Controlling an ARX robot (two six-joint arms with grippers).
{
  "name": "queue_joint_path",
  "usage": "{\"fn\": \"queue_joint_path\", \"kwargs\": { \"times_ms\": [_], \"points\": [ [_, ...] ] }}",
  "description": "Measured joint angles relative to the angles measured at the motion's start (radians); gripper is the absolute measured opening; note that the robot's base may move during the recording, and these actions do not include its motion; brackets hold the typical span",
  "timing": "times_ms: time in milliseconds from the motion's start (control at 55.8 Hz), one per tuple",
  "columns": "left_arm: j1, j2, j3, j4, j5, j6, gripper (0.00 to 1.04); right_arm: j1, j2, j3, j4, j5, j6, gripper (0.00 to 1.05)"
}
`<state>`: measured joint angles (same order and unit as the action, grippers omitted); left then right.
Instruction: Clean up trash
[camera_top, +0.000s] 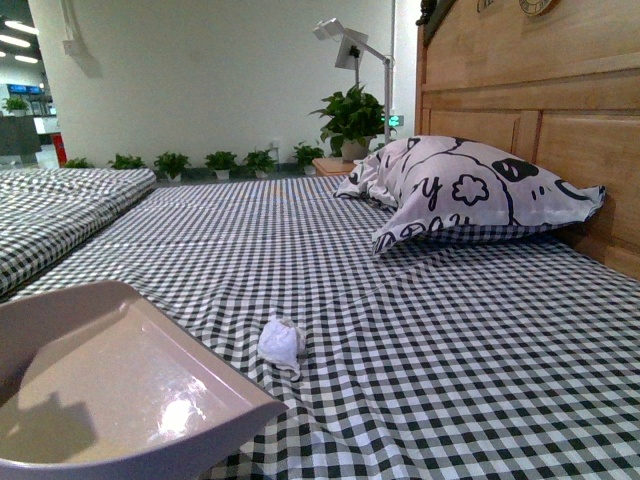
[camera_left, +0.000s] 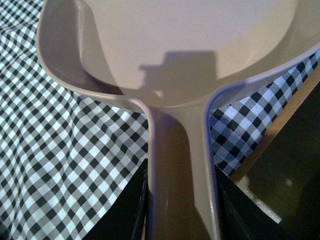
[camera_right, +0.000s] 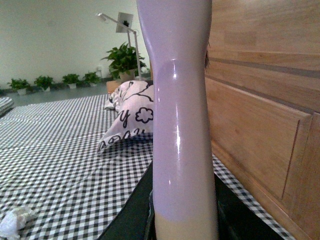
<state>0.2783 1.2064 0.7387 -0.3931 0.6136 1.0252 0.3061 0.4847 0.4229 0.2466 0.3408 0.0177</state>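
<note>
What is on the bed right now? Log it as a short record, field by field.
sheet: black-and-white check
dustpan: pale pinkish, nothing in it, handle clamped by left gripper
trash: crumpled white wad on the sheet, just past the dustpan's lip, apart from it
right gripper: shut on upright glossy pale handle; its tool end out of view
pillow: printed, by the headboard

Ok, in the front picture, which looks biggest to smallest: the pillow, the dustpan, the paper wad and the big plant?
The dustpan looks biggest, but it sits closest to the camera, so that may fool you.
Then the pillow.
Then the big plant, far back.
The paper wad looks smallest.
</note>
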Motion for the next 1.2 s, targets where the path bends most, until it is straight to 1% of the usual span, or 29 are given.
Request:
{"fn": "queue_joint_path", "kwargs": {
  "times_ms": [323,807,1202],
  "points": [
    [-0.035,0.103,-0.003,0.073,0.003,0.015,0.28,0.000,0.000,0.000,0.000,0.000,0.000,0.20],
    [-0.082,0.250,0.035,0.163,-0.022,0.020,0.28,0.000,0.000,0.000,0.000,0.000,0.000,0.20],
    [-0.092,0.275,0.057,0.130,-0.029,0.021,0.28,0.000,0.000,0.000,-0.002,0.002,0.000,0.20]
  ]
}}
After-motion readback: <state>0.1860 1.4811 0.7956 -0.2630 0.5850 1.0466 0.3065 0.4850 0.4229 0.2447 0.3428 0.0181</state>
